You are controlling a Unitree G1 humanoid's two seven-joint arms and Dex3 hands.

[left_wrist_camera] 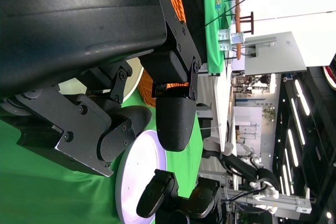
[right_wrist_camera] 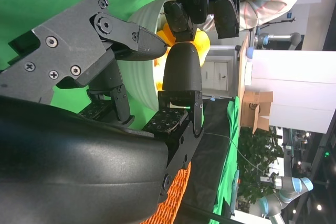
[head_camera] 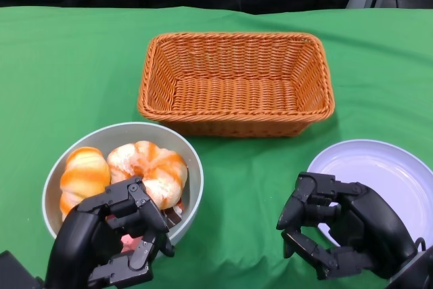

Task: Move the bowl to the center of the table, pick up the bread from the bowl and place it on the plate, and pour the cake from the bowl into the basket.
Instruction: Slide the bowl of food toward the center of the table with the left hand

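A grey-white bowl (head_camera: pixel 124 131) sits at the front left of the green table. It holds a striped orange bread bun (head_camera: pixel 84 174) and a ring-shaped glazed pastry (head_camera: pixel 150 166). A pink and dark piece (head_camera: pixel 128 240) peeks out under my left hand (head_camera: pixel 111 235). That hand hovers over the bowl's near side with its fingers half curled and nothing in them. My right hand (head_camera: pixel 345 231) hangs over the near left edge of the white plate (head_camera: pixel 385 164), its fingers nearly closed and holding nothing. The right wrist view shows the bowl (right_wrist_camera: pixel 144 51) past my right hand's fingers (right_wrist_camera: pixel 181 72).
An orange wicker basket (head_camera: pixel 237 82) stands at the middle back with nothing in it. Green cloth runs between the bowl and the plate. In the left wrist view the plate (left_wrist_camera: pixel 134 182) and my right hand (left_wrist_camera: pixel 178 203) lie beyond my left hand (left_wrist_camera: pixel 157 114).
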